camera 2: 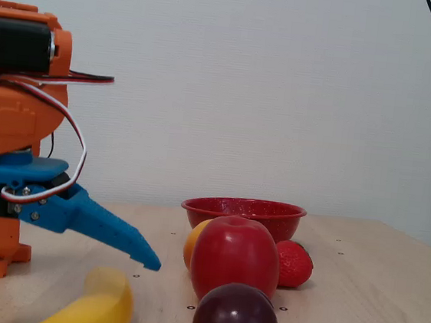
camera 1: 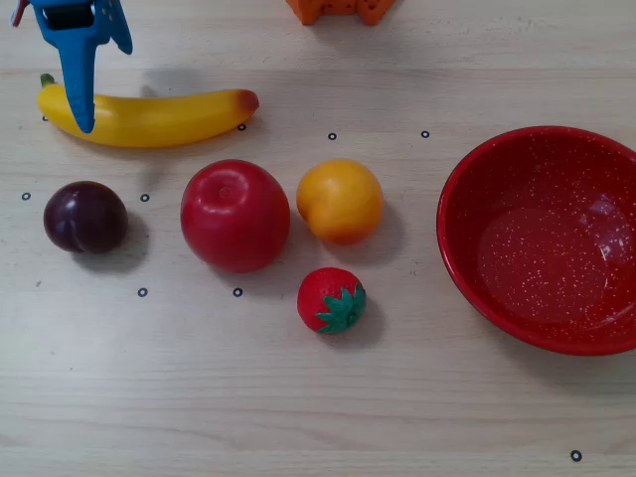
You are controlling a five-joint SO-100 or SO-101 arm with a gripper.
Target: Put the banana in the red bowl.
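The banana (camera 1: pixel 159 115) lies across the table's top left in the overhead view, green stem tip to the left; the fixed view shows its near end (camera 2: pixel 98 309) at the bottom left. My blue gripper (camera 1: pixel 79 79) hovers over the stem end, one finger crossing the banana. In the fixed view the gripper (camera 2: pixel 68 288) is open wide, one finger pointing down and the other reaching right, with nothing held. The red bowl (camera 1: pixel 467 179) sits empty at the right, and appears far back in the fixed view (camera 2: pixel 243 210).
A red apple (camera 1: pixel 235 215), an orange fruit (camera 1: pixel 340 201), a dark plum (camera 1: pixel 85 216) and a strawberry (camera 1: pixel 332 299) lie between banana and bowl. The arm's orange base (camera 1: pixel 341 8) is at the top edge. Small black ring marks dot the table.
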